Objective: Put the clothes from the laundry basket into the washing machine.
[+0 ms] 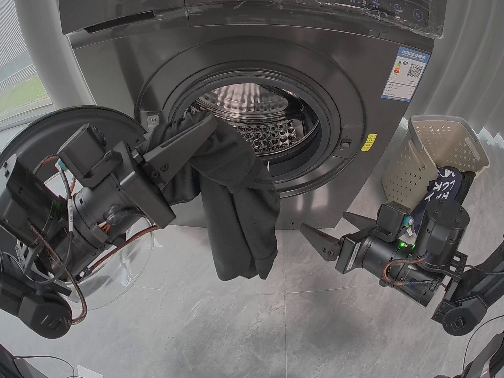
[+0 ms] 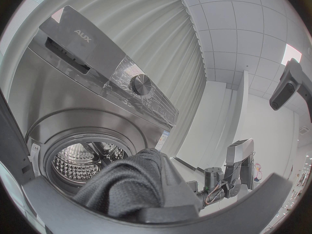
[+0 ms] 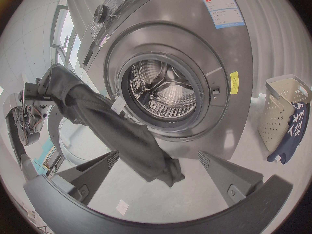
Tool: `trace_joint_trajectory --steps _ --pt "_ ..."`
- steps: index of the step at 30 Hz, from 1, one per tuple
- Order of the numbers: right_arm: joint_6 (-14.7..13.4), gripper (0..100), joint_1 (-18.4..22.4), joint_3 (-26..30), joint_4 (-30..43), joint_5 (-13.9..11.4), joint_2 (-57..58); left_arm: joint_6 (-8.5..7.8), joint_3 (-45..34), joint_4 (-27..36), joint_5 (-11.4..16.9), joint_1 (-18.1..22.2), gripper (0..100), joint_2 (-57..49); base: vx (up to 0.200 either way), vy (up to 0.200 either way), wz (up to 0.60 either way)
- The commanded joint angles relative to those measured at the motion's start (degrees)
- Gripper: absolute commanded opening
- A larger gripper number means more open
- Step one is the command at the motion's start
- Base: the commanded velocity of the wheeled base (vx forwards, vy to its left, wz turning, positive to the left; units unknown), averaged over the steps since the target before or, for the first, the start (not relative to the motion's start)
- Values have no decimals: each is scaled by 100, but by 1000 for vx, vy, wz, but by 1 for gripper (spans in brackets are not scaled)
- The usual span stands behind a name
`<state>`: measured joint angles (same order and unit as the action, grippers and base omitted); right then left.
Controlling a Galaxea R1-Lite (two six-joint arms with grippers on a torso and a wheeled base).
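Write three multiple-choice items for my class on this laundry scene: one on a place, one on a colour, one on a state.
1. Where is the navy printed garment? A in the drum; B draped over the cream perforated plastic basket's rim; C on the floor.
2. What colour is the hanging cloth garment in the left end effector? A dark grey; B red; C white.
3. The right end effector is: A shut on cloth; B shut on the basket; C open, empty.
Answers: B, it hangs from the basket's edge; A, the fabric is charcoal; C, its fingers stand apart with nothing between.
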<state>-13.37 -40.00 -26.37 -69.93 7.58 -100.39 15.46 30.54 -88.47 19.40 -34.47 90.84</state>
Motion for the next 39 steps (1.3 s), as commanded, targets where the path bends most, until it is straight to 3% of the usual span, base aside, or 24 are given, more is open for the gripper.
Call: trace_joint_trajectory --steps 1,9,12,17,22,28,39 --pt "116 100 115 -17 -276 -2 -385 19 14 -4 3 -7 0 -23 0 0 0" --pt "309 100 168 -141 -689 -178 -1070 10 22 -4 3 -7 0 -32 0 0 0" --pt "379 100 168 -457 -698 -213 -1325 10 22 -4 3 -7 0 -40 0 0 0" --pt "476 100 194 -817 -724 -556 -1800 10 14 -4 3 -51 0 -40 0 0 0" --pt "555 100 212 -1063 -724 -741 -2099 10 22 -4 3 -51 0 -49 0 0 0" --pt "590 100 194 -1617 -724 -820 -2459 10 14 -13 3 -59 0 -40 0 0 0" --pt "590 100 -34 -1828 -1076 -899 -2863 10 -4 -4 3 -59 0 -32 0 0 0"
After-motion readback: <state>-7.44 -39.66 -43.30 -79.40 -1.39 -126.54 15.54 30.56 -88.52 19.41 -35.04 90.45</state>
